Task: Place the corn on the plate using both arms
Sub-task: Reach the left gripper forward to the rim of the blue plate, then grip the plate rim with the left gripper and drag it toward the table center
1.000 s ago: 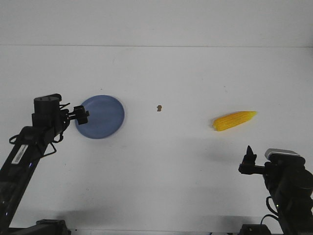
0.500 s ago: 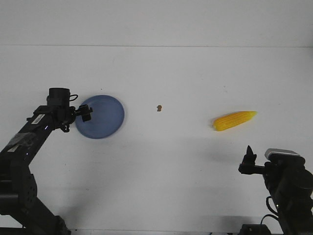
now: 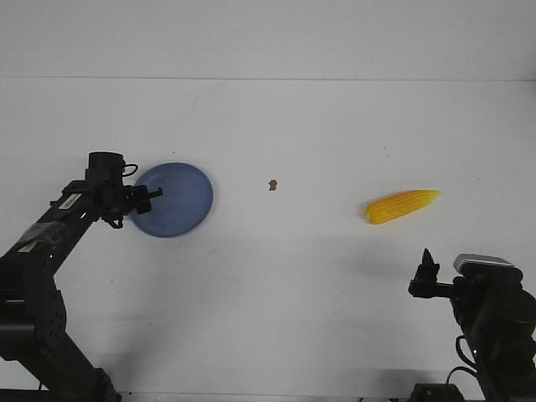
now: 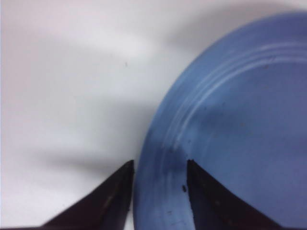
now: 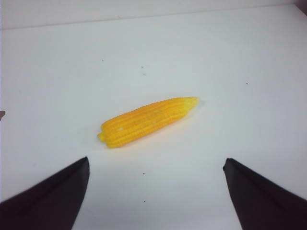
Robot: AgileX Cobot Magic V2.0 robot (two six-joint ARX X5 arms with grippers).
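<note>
The yellow tapered corn cob lies on the white worktop in the front view, at about three o'clock from the middle of the scene, its pointed tip aimed toward two o'clock and its blunt end toward eight. Well apart from it, at nine o'clock, sits the round periwinkle-blue plate, and a tiny brown speck rests between the two, nearer the plate. The left black hand reaches in at the plate's nine o'clock edge; the right black hand hovers at about five o'clock from the corn, clear of it. In the left wrist view the plate fills most of the frame, and the left hand is spread, one dark finger over the bare worktop just outside the rim and the other over the plate's inner surface, so the rim lies between them; whether they touch it cannot be told. In the right wrist view the corn lies alone on the worktop, and the right hand stands spread wide, both fingers well short of the cob.
</note>
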